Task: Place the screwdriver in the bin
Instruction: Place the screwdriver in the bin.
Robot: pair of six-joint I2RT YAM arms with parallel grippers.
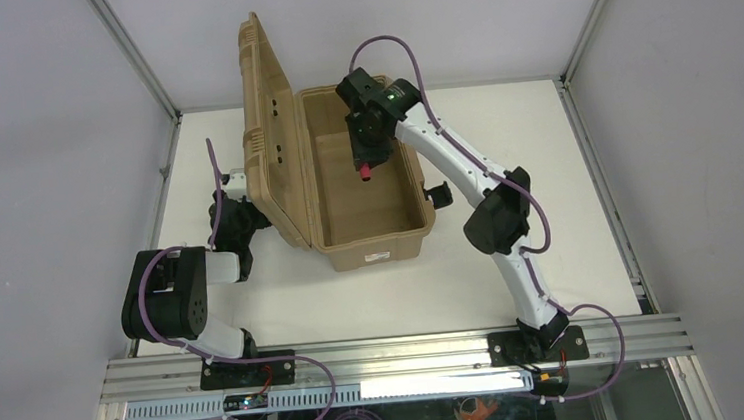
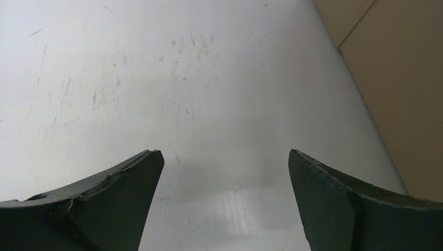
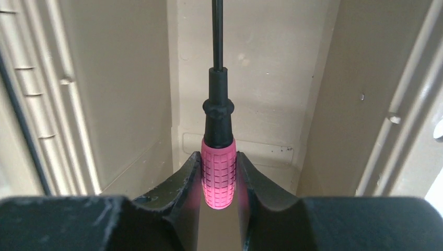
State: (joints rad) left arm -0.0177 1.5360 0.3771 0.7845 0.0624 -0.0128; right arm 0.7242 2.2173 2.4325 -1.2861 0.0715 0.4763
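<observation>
The tan bin (image 1: 376, 252) stands open on the table, its ribbed lid (image 1: 269, 128) upright on the left. My right gripper (image 1: 364, 160) hangs over the bin's open inside, shut on the screwdriver (image 1: 366, 173). In the right wrist view the fingers (image 3: 190, 172) clamp the pink handle (image 3: 218, 175), and the dark shaft (image 3: 218, 31) runs up out of the top of the view. My left gripper (image 1: 239, 225) sits low on the table just left of the lid. In the left wrist view it (image 2: 224, 154) is open and empty, with the bin's wall (image 2: 402, 78) at the right.
Black latches (image 1: 438, 194) stick out on the bin's right side. A white label (image 1: 382, 257) is on its front wall. Bare white table (image 1: 544, 156) lies to the right of the bin and in front of it, framed by metal rails (image 1: 389, 354).
</observation>
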